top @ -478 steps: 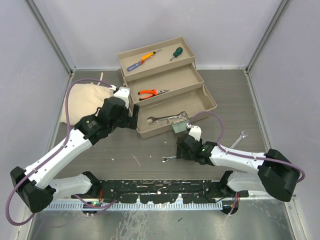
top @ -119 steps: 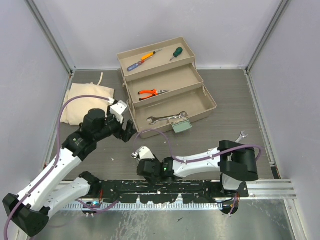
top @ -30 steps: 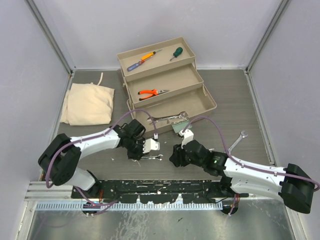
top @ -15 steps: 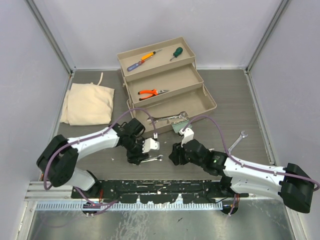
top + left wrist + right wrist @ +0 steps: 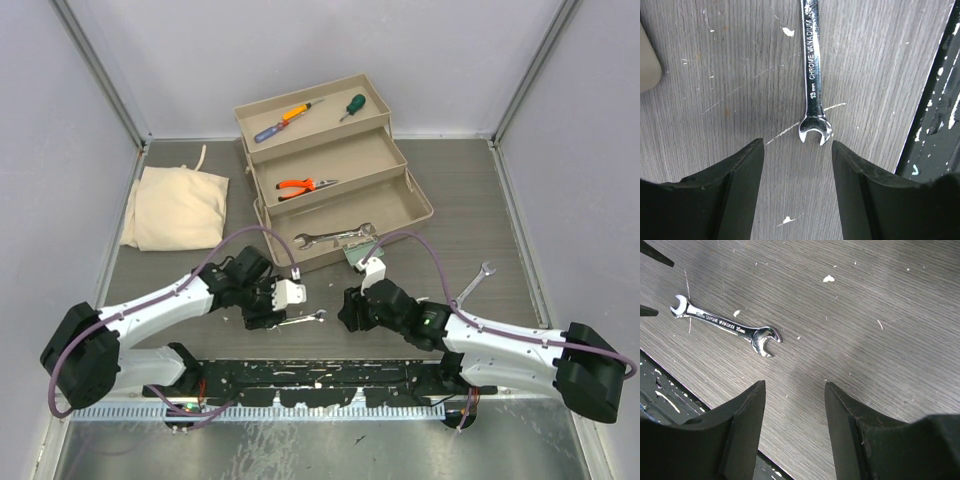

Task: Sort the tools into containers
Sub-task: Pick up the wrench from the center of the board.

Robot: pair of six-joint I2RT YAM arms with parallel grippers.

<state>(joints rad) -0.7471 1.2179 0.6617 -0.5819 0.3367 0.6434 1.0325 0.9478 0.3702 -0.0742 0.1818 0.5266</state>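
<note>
The small wrench [image 5: 811, 75] lies flat on the grey surface [image 5: 715, 75], between the 2 arms and close beside the black rail [image 5: 935, 100] at the near edge. It looks like chromed steel, so likely stiff, dense for its size and slick, and it is so thin that fingers will struggle to get under it. The best hold is probably across the narrow shank near its middle, where it should balance. The left tool [image 5: 796, 180] stands open and empty, its 2 fingers either side of the line of the open-end head and just short of it. The right tool [image 5: 795, 425] is likewise open and holds nothing; the wrench sits ahead and to its left, apart. With both tools this near, they may crowd each other, and the rail leaves little room on that side. The toolbox [image 5: 330, 170] stands beyond; its lowest tray already holds wrenches [image 5: 335, 237], and its front wall and pale green latch [image 5: 358, 255] must be cleared. A 2nd loose wrench [image 5: 474, 281] lies well off to the right, and a cloth bag [image 5: 178, 207] far left.
</note>
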